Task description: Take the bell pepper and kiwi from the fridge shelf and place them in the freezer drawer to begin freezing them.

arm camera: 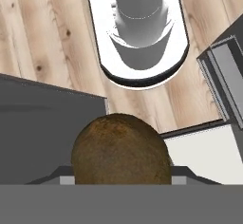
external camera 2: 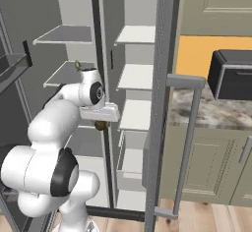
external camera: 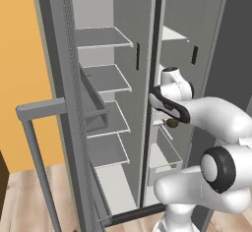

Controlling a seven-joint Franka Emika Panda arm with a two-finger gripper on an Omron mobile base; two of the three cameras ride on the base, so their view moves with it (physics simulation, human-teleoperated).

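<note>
**Kiwi held in gripper at open fridge**

Dull brown oval kiwi (arm camera: 121,149) clamped in the two-finger gripper (external camera: 172,123), seen just under the hand as a small brown lump in both base views (external camera 2: 101,125). Held in the air in front of the fridge's middle divider, level with the lower pale grey shelves (external camera: 106,119), touching none of them. In the hand view, looming large and close, with pale wooden plank floor (arm camera: 42,38) below and the dark grey fridge door edge (arm camera: 47,99) alongside. White arm bent at the elbow, reaching from the base into the open double-door fridge. Beige speckled stone bench (external camera 2: 216,110) with a black box (external camera 2: 234,73) off to the right.
</note>
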